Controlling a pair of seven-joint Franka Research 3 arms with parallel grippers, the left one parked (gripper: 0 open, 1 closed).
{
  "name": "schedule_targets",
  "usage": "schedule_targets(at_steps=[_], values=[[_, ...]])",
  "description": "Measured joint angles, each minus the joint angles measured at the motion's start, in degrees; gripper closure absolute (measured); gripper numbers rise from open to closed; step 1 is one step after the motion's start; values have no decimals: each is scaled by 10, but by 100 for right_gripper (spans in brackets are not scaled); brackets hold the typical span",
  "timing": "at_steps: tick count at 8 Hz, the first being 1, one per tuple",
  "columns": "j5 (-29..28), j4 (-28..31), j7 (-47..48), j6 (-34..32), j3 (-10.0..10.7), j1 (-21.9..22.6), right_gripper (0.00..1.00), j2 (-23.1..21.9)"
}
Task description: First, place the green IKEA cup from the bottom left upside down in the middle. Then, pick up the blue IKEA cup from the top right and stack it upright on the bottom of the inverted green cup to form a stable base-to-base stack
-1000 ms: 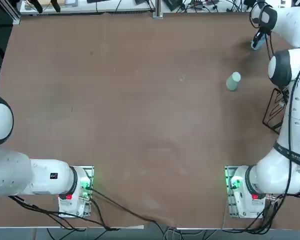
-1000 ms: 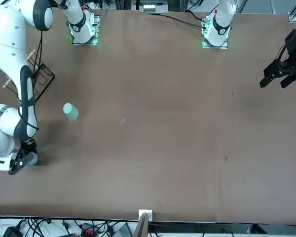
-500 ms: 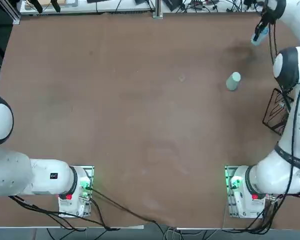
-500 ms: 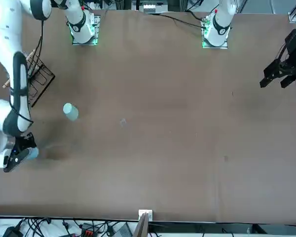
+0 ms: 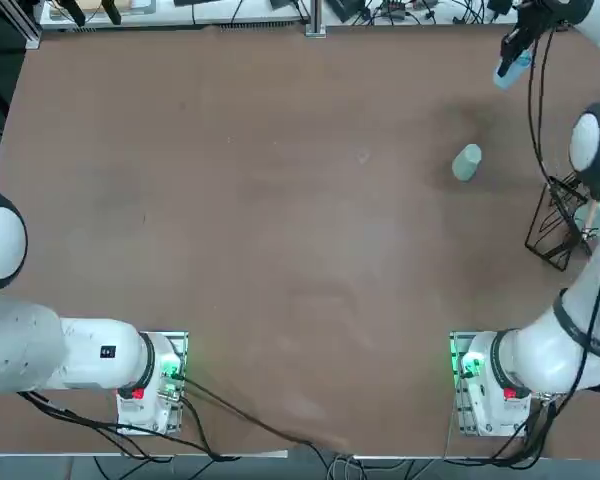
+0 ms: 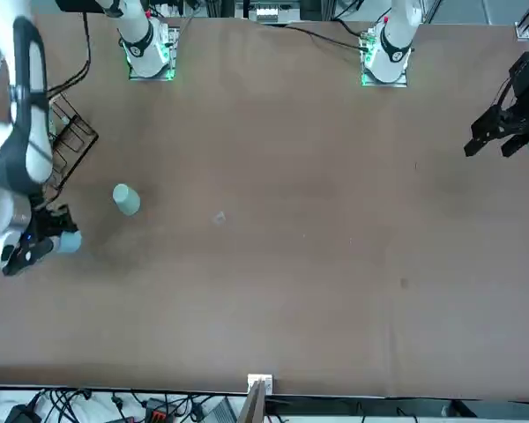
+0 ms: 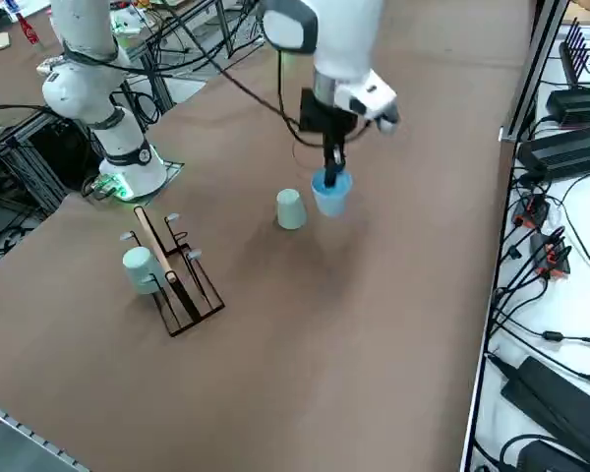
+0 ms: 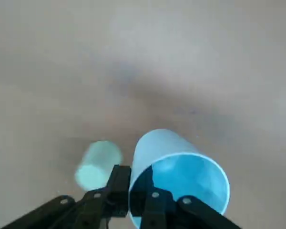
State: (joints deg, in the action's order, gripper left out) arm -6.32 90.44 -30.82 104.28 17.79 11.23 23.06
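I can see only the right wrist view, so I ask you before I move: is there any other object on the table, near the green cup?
Observer: Yes. The top view shows a black wire rack to the right of the green cup, nearer the arms' bases.

Operator: Thank you. And where over the table is my right gripper, which is shut on the wall of the blue cup?

Observer: In the top view it is near the far right corner, farther from the bases than the green cup.

Operator: Is the rack holding something?

Observer: Yes, the right side view shows a whitish-teal piece in it.
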Motion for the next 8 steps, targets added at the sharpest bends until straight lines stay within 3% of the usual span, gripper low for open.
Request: schedule_targets(at_steps=[5, 8], values=[[67, 212, 208, 77, -2, 79, 97, -155], [71, 310, 240, 165, -3, 85, 97, -185]])
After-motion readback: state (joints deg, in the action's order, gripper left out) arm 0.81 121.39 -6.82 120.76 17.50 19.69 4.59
